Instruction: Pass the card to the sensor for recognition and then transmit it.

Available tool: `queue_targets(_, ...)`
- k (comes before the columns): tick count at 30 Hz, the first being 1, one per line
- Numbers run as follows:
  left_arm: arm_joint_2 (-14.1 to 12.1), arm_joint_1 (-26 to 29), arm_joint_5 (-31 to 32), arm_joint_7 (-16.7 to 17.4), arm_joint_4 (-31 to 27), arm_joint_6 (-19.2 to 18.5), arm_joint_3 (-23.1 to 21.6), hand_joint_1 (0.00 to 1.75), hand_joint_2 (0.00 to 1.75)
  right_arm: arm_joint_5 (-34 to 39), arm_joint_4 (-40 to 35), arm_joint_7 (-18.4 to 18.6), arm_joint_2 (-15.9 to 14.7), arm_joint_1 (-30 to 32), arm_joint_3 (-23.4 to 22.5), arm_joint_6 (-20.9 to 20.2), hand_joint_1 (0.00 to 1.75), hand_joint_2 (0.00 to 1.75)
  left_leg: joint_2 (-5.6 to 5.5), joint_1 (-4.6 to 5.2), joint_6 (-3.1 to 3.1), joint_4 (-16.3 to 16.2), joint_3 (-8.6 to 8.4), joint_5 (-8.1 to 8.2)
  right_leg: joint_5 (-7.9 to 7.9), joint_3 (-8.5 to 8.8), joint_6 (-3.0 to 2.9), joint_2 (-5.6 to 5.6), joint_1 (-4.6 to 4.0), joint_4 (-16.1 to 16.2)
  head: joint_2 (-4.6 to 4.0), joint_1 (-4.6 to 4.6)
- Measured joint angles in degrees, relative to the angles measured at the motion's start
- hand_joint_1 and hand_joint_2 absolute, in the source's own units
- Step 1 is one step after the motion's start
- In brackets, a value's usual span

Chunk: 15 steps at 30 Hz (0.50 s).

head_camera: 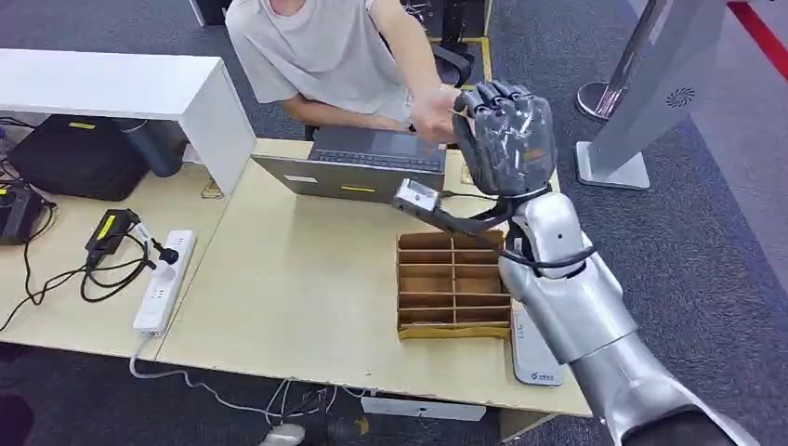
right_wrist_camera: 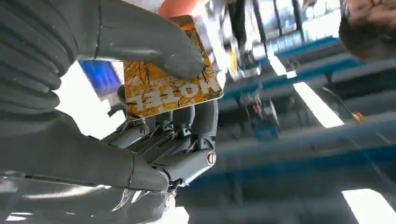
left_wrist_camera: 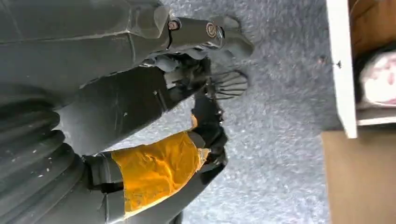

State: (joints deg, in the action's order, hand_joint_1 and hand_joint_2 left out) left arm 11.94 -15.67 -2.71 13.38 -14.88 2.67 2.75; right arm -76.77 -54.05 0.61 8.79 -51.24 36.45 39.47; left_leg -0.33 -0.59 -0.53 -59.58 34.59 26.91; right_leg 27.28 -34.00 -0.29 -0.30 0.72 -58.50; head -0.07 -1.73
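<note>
Our right hand (head_camera: 505, 137) is raised in the upper middle of the head view, above the far edge of the pale wooden table (head_camera: 297, 288), its back toward the camera and wrapped in a clear, shiny cover. In the right wrist view the same hand (right_wrist_camera: 154, 116) grips the card (right_wrist_camera: 170, 77): the thick grey thumb presses on its face and the darker fingers (right_wrist_camera: 184, 119) lie behind it, so the yellow-orange card with white lettering sits pinched in the upper middle of that frame. In the head view the card is hidden behind our hand. A person's hand (head_camera: 433, 110) reaches in from the top of the frame and meets our fingers at their left side; whether it touches the card we cannot tell. The person (head_camera: 321, 51) sits behind an open grey laptop (head_camera: 358, 163) at the far edge of the table. Below our right hand, at the lower centre-right of the head view, stands a brown compartmented box (head_camera: 453, 283), and just right of it, partly under our arm, lies a flat white device (head_camera: 532, 358). At the left of the frame a white power strip (head_camera: 165, 279) with black cables lies on the table. Our left hand (left_wrist_camera: 205, 116) shows in the left wrist view above grey carpet, holding nothing, its dark fingers bent inward, with yellow tape on one part; we cannot tell whether they are fully closed.
</note>
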Motion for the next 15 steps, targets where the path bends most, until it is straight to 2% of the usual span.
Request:
queue_targets(3, 0.8, -0.2, 0.4, 0.5, 0.2, 0.7, -0.5, 0.00, 1.75, -5.4, 0.4, -0.4, 1.2, 0.6, -3.5, 0.3, 1.34, 1.75, -0.24, 0.04, 0.00, 0.0, 0.08, 0.00, 0.01, -0.01, 0.01, -0.20, 0.01, 0.0, 0.00, -0.04)
queue_targets(9, 1.4, -0.3, 0.4, 0.4, 0.3, 0.7, -0.6, 0.00, 1.75, -8.5, 1.1, -1.3, 2.3, 2.3, -9.0, 0.3, 1.34, 1.75, -0.42, 0.03, 0.09, -0.1, 0.28, -0.05, 0.02, -0.03, 0.04, -0.43, 0.06, 0.1, 0.00, -0.02)
queue_targets(10, 1.5, -0.3, 0.4, 0.4, 0.3, 0.7, -0.6, 0.00, 1.75, -8.5, 1.4, -1.3, 2.3, 2.6, -9.3, 0.3, 0.00, 1.75, -0.46, 0.03, 0.10, -0.1, 0.32, -0.05, 0.01, -0.04, 0.06, -0.47, 0.07, 0.1, 0.00, 0.00)
queue_targets(15, 1.6, -0.2, 0.3, -0.3, 0.4, -0.1, -0.7, 0.00, 1.75, -8.5, 2.4, -2.2, 2.3, 4.0, -11.6, 0.3, 0.00, 1.75, -0.51, 0.03, 0.16, -0.1, 0.50, -0.07, -0.04, -0.09, 0.14, -0.50, 0.09, 0.2, 0.00, 0.00)
